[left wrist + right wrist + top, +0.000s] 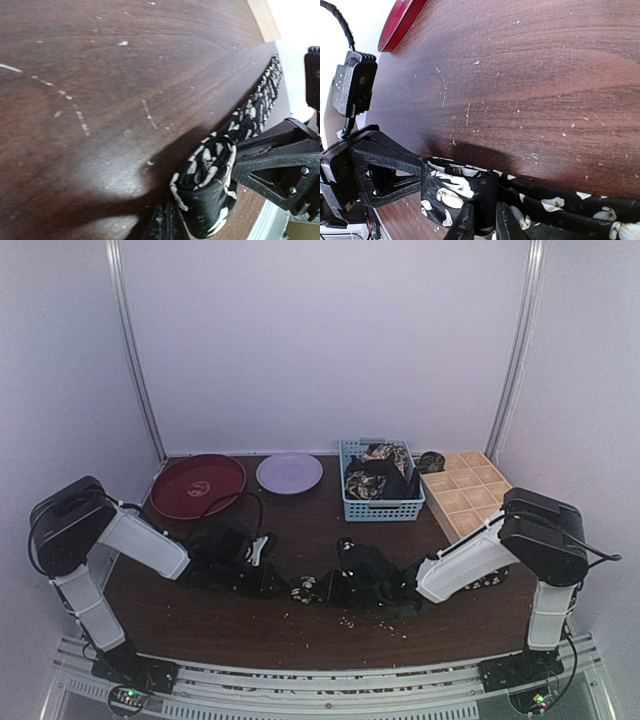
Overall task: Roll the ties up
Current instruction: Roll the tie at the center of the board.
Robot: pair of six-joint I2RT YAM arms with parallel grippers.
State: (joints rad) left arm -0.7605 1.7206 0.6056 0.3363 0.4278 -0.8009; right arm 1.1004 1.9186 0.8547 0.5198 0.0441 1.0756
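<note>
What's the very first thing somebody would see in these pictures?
Probably the flowery black tie, with one end rolled up at the near middle of the dark table. It is pinched by the left tool and the right tool. Next come the big red plate at the far left and the blue basket at the back.

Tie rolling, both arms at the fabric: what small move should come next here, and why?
Probably one more turn of the roll toward the tie's flat tail. Only a short coil is wound; the left gripper pinches its end, the right gripper straddles it, and much tie lies unrolled on the table.
</note>
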